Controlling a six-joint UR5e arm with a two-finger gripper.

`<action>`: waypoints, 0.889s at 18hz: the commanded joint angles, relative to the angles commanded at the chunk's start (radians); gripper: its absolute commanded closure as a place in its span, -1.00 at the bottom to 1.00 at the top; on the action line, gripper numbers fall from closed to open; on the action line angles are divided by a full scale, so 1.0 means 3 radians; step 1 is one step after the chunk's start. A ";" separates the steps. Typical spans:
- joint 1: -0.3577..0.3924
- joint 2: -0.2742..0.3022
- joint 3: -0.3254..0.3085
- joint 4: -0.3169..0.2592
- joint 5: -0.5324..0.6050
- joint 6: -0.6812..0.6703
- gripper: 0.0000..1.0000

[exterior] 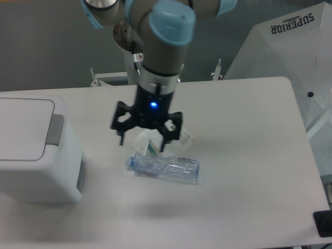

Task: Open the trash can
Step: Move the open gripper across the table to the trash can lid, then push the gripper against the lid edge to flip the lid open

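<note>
Camera view: end effector (142,141) hangs spread open, gripping nothing, right of closed trash can (36,150).

A white worktop (244,171) with rounded corners fills most of the view, its matt surface evenly lit with soft shadows. Behind it stands a plain grey-green wall (46,46). A white metal bracket (111,78) shows at the far edge. At right leans a white umbrella-like reflector (290,52) printed "SUPERIOR". A dark object (324,223) sits at the lower right corner.
</note>
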 joint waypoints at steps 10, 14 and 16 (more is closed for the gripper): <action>-0.0307 0.0072 -0.0036 0.0010 0.0000 -0.0190 -1.00; -0.0348 0.0067 -0.0077 0.0010 0.0015 -0.0210 -1.00; -0.0348 0.0062 -0.0087 0.0015 0.0025 -0.0205 -1.00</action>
